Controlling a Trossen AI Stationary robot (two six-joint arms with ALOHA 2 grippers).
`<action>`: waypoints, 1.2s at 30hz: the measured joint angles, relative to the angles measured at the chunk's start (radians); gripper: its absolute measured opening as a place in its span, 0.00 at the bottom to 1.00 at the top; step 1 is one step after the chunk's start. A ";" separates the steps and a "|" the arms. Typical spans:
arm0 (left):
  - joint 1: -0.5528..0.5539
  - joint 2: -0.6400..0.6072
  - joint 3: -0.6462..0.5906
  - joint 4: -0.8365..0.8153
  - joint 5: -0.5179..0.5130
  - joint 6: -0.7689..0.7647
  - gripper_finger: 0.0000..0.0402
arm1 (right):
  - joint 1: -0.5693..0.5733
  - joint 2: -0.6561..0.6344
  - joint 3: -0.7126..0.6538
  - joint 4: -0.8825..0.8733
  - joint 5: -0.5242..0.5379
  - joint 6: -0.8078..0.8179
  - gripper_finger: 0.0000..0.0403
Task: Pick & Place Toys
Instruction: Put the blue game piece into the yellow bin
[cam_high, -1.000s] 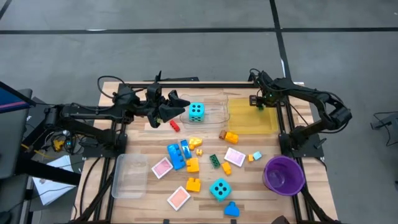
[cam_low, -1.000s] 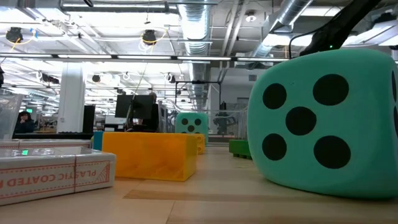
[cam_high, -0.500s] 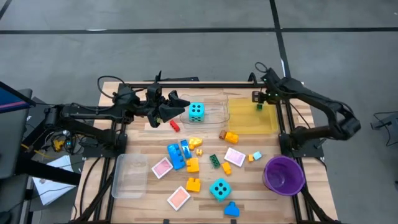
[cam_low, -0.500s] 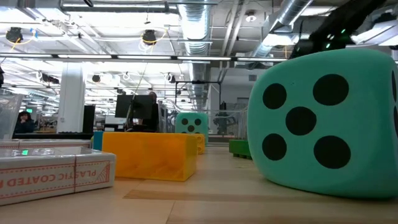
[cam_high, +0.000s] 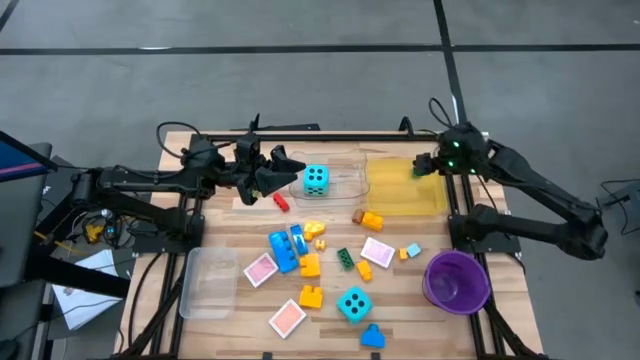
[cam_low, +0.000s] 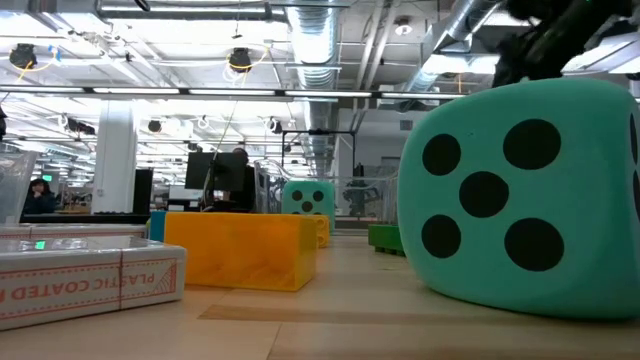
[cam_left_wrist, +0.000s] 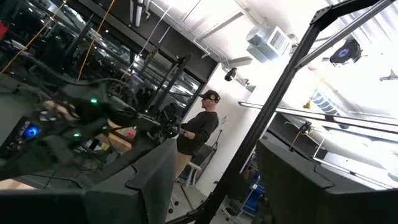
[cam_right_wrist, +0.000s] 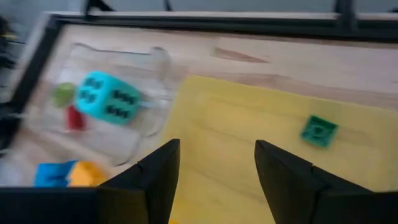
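Your right gripper (cam_right_wrist: 214, 180) hangs over the flat yellow rectangular tray (cam_high: 405, 195) with its jaws parted and nothing between them; a small green plastic brick (cam_right_wrist: 319, 130) lies loose on that tray, so a placing step looks complete. Your left gripper (cam_high: 285, 170) waits by the turquoise foam die (cam_high: 316, 180) in the clear tray (cam_high: 345, 178), its jaws half open and empty. Next, you likely need another brick from the scattered plastic bricks (cam_high: 300, 250) mid-table.

Both arms are matte black, built of slim tubular links joined by bulkier rounded joints, with thin black cables looping along them. The right arm (cam_high: 520, 180) shows a small green light at its wrist. The right gripper (cam_right_wrist: 214, 180) ends in two broad, flat, dark fingers (cam_right_wrist: 158, 177).
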 joint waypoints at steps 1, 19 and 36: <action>0.000 0.000 0.000 0.000 0.000 0.014 0.53 | 0.017 -0.019 0.000 0.003 0.000 0.013 0.50; -0.046 -0.027 0.000 -0.008 -0.011 0.151 0.79 | 0.130 -0.140 0.000 0.059 0.028 0.099 0.60; -0.115 -0.038 0.333 -0.934 -0.116 0.460 0.89 | 0.130 -0.132 0.000 0.055 0.023 0.092 0.60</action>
